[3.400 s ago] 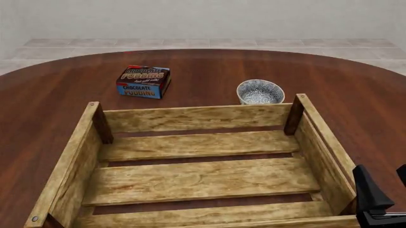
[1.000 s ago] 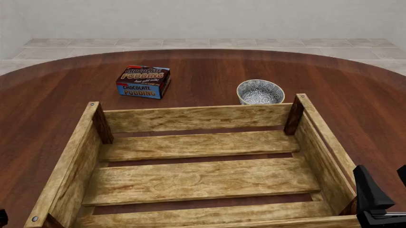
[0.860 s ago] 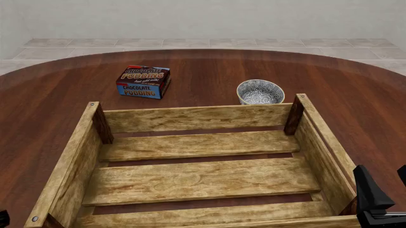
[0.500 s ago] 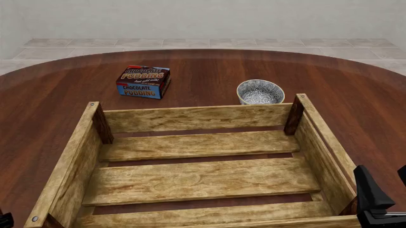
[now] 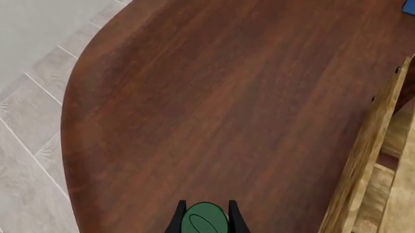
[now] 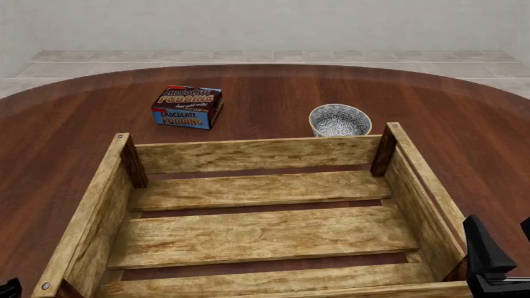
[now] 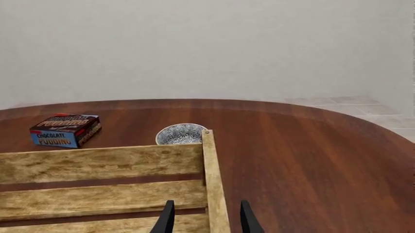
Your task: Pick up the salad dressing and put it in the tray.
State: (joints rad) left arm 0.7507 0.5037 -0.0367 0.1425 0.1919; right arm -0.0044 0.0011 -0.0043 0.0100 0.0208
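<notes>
Only the dark green cap of the salad dressing [image 5: 204, 221] shows, in the left wrist view, held tight between the two fingers of my left gripper [image 5: 205, 224]; its white body is hidden. In the front view the bottle is out of frame and just a black tip of the left gripper [image 6: 9, 288] pokes in at the bottom left corner, outside the tray's left wall. The tray [image 6: 257, 154], a big light-wood crate, fills the table's near middle and holds nothing. My right gripper [image 6: 505, 245] hangs open over the tray's right wall [image 7: 216, 194] near its front corner.
A blue-red chocolate pudding box [image 6: 188, 106] sits beyond the tray's far left corner. A small white patterned bowl [image 6: 339, 120] stands just behind the far wall at the right. The round table's left edge [image 5: 71, 145] curves close to the left gripper.
The left gripper's tip has come into the front view's bottom left corner and crept slightly right. The right gripper, tray, box and bowl have stayed put.
</notes>
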